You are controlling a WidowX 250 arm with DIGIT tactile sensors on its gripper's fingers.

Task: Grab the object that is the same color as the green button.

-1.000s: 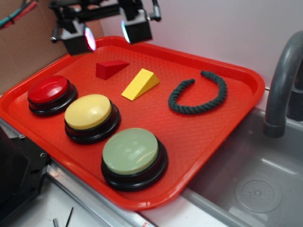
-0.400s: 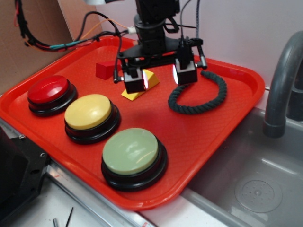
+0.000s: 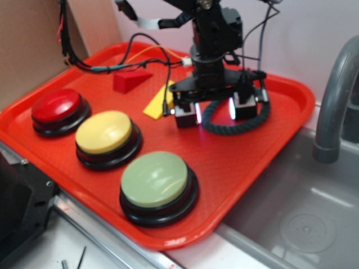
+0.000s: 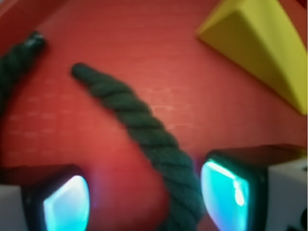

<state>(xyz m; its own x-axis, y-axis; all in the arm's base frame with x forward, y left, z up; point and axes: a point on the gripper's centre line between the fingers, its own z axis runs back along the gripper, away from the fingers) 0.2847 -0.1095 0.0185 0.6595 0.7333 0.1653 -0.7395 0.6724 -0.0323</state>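
Observation:
The dark green twisted rope piece (image 3: 224, 126) lies curved on the red tray (image 3: 241, 162), right of centre. My gripper (image 3: 213, 111) hangs low over it, open, one finger on each side of the rope's left arm. In the wrist view the rope (image 4: 144, 130) runs down between the two lit pads (image 4: 67, 204), close to the right one, and the gripper (image 4: 149, 202) is not closed on it. The pale green button (image 3: 155, 179) stands at the tray's front.
A yellow button (image 3: 104, 132) and a red button (image 3: 56, 106) stand left of the green one. A yellow wedge (image 3: 157, 105) and a red wedge (image 3: 129, 81) lie behind. A grey faucet (image 3: 334, 95) and a sink (image 3: 303, 218) are to the right.
The gripper came from the tray's back left corner, moved right and forward, and dropped down around the rope. It has stayed open.

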